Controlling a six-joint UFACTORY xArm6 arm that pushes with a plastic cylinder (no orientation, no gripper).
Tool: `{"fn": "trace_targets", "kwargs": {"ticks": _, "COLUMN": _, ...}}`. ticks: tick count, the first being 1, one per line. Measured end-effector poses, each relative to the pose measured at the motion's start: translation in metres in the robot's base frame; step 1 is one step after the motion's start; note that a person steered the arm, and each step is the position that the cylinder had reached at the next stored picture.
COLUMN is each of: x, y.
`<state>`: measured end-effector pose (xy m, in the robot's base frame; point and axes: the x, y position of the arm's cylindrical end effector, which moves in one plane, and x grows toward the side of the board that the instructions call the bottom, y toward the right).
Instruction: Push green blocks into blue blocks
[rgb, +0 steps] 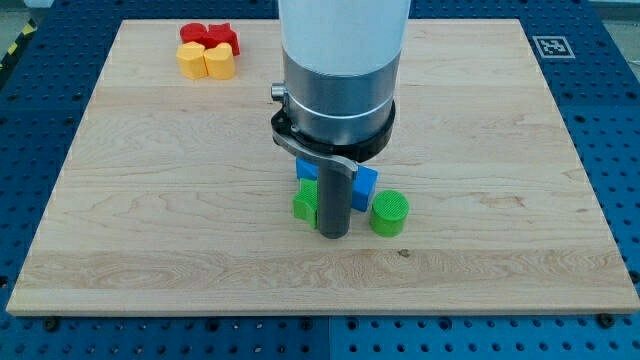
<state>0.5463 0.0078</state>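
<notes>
Four little blocks are bunched up in the near-middle of the pale wooden board (120, 200), and my tip (332, 235) is planted right in the thick of them. No fingers on this rig, so nothing opens, closes or holds anything; it's just a straight dark rod that shoves stuff.

On the left, a green block (304, 207) (shape mostly hidden by the rod) sits just near of a blue block (306, 170), and those two look like they're touching or close to it. I'd call that pair pretty much done. On the right, a green ribbed cylinder (390, 213) sits just near and right of a blue cube-ish block (364, 184). They look about touching at the corner, but I can't say for sure.

So my read: mostly there, maybe one small nudge left to seat the cylinder snug against its blue neighbour.

Way off at the far left, red blocks (212, 36) and yellow blocks (206, 60) huddle together, well apart from the action.
</notes>
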Motion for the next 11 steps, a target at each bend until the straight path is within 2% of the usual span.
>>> {"fn": "trace_targets", "kwargs": {"ticks": 1, "x": 0.023, "y": -0.004}}
{"fn": "trace_targets", "kwargs": {"ticks": 3, "x": -0.016, "y": -0.007}}
{"fn": "trace_targets", "kwargs": {"ticks": 4, "x": -0.009, "y": -0.007}}
{"fn": "trace_targets", "kwargs": {"ticks": 5, "x": 0.034, "y": 0.007}}
{"fn": "trace_targets", "kwargs": {"ticks": 6, "x": 0.039, "y": 0.099}}
{"fn": "trace_targets", "kwargs": {"ticks": 7, "x": 0.046, "y": 0.145}}
{"fn": "trace_targets", "kwargs": {"ticks": 8, "x": 0.025, "y": 0.136}}
{"fn": "trace_targets", "kwargs": {"ticks": 11, "x": 0.009, "y": 0.067}}
